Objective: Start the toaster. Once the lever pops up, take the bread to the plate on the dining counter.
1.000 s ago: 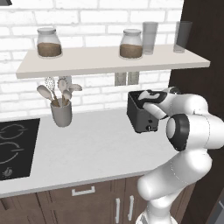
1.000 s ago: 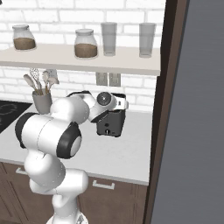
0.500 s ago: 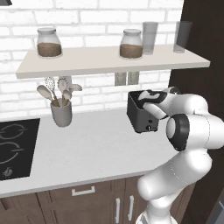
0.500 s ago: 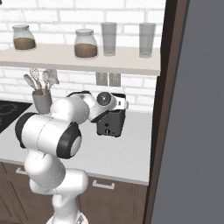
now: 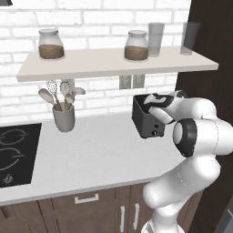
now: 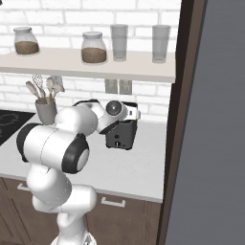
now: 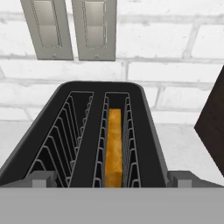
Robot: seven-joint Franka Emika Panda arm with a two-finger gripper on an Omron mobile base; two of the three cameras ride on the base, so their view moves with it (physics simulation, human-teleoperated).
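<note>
On the pale tabletop (image 5: 91,154) against the white brick wall, at its right end:

Item: small boxy dark grey-black toaster (image 5: 146,123), two wire-lined slots on top. It stands just below the pair of wall light switches, with its narrow control face turned to the room. A small pale control shows low on that face (image 5: 155,133); whether it is the knob or the lever is too small to tell.

Item: slice of tan-golden bread (image 7: 113,146), seated edge-up deep in the right-hand slot as the hand camera sees it; the other slot holds nothing. Sunk this low, it cannot yet be pinched from above.

Item: white robot arm's two-finger gripper (image 7: 112,178), poised directly over the toaster top, looking down the slots. The fingers (image 7: 41,178) stand spread to their widest, one tip at each lower corner of the hand view, holding nothing; this wide stance suits straddling the slice once it rises.

Judgement: the arm waits above the toaster; carrying to the plate is not yet begun.

Nearby: grey utensil pot with wooden spoons (image 5: 63,116); black cooktop (image 5: 16,152); wall shelf with jars and glasses (image 5: 113,63).
</note>
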